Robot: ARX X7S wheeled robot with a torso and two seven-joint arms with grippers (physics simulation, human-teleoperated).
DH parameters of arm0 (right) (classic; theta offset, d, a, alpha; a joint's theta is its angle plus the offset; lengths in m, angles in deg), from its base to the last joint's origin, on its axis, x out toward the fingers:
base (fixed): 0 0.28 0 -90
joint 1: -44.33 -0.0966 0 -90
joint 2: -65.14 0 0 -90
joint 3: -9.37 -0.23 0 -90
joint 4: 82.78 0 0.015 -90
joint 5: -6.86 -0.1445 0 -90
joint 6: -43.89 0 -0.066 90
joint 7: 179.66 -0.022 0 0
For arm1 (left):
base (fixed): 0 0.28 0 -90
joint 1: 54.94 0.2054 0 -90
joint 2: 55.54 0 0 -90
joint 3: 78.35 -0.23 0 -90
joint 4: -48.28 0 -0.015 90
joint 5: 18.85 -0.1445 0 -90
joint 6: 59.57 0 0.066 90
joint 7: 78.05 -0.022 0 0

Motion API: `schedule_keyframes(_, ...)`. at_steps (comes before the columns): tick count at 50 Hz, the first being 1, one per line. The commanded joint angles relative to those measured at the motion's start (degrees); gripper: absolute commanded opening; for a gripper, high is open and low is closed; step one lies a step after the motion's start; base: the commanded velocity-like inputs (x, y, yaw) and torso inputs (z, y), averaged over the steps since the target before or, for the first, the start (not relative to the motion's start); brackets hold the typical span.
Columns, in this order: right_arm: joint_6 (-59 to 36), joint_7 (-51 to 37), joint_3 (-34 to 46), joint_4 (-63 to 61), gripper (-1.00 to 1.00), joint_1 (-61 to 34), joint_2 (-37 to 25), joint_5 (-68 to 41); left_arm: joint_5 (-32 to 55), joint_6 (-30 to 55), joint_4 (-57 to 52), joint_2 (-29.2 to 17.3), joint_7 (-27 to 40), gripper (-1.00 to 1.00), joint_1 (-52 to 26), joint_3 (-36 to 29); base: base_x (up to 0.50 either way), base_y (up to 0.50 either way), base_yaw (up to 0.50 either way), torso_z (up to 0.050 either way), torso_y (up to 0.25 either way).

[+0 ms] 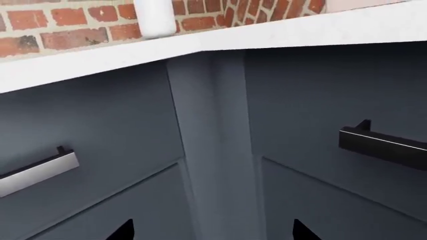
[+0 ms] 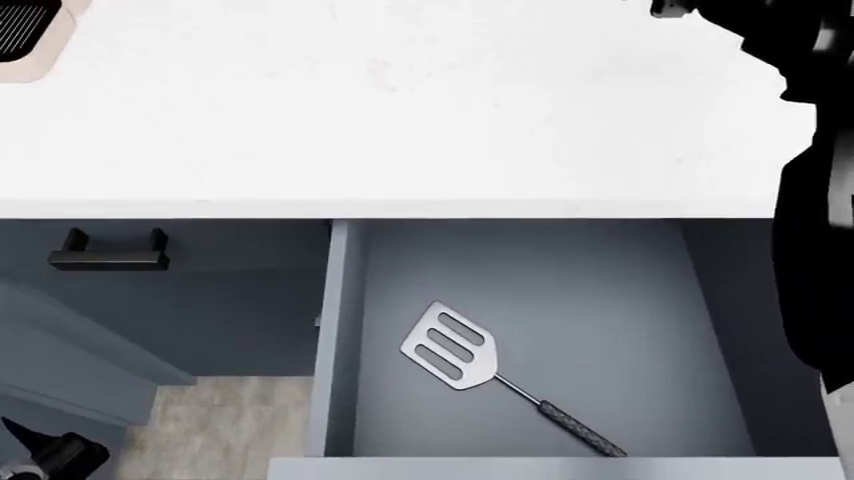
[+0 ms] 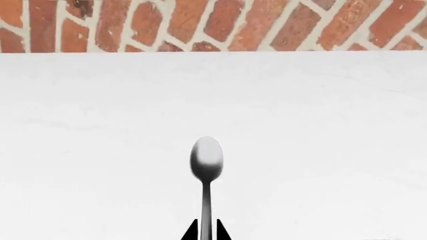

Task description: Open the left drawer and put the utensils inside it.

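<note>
So the job looks more than half done. The wide slate-blue right drawer [image 2: 534, 300] with the plain grey-blue inside is pulled open under the white stone counter [image 2: 400, 120]. One silvery metal spatula [image 2: 454, 347] with three slots and a dark speckled handle lies flat on the drawer floor. Its blade is near the left wall and its handle points toward the front right corner.

One thing is left to go in. The thin little silver teaspoon [image 3: 206, 165] is not in the drawer yet. The right gripper [image 3: 206, 231] is closed on the spoon's handle, with a dark tip on each side of it. The spoon's bowl sticks out over the white counter, toward the red brick wall [image 3: 213, 25]. I cannot tell if the spoon touches the counter or hangs just above it.

The left gripper [image 1: 212, 231] holds nothing. Its two dark tips are spread wide apart, low down in front of the slate-blue cabinet fronts [image 1: 100, 130].

Counting: one spatula, one teaspoon, one open drawer. The left wrist view shows two bar handles, a pale shiny one [image 1: 37, 172] and a black one [image 1: 383, 145]. A white round thing [image 1: 155, 17] stands at the back of the counter by the bricks.

I think the spoon must now go over the drawer and be let go.
</note>
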Motion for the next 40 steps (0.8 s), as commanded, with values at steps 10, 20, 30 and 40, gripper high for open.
schedule_keyframes(10, -39.4, 12.0, 1.6, -66.0, -1.00, 22.4, -6.6, -3.6, -0.9, 2.2, -4.7, -0.2, 1.3, 1.00, 1.1, -0.6, 0.00, 0.00, 0.00, 0.000, 0.000)
schedule_keyframes(20, -51.7, 16.4, 0.3, -82.2, -1.00, 27.2, -10.9, -7.4, -0.5, 2.7, -4.9, -0.3, 1.0, 1.00, 0.9, -1.1, 0.00, 0.00, 0.00, -0.002, 0.098)
schedule_keyframes(30, -56.6, 17.6, 3.7, -87.8, -1.00, 28.2, -14.8, -13.3, -0.3, 3.1, -5.4, -0.5, 0.9, 1.00, 1.0, -1.2, 0.00, 0.00, 0.00, -0.004, 0.250)
schedule_keyframes(40, -56.5, 1.6, 5.5, -89.5, -1.00, 29.4, -23.2, -41.0, -0.2, 2.6, -5.5, -0.6, 0.9, 1.00, 1.2, -0.9, 0.00, 0.00, 0.00, -0.004, 0.234)
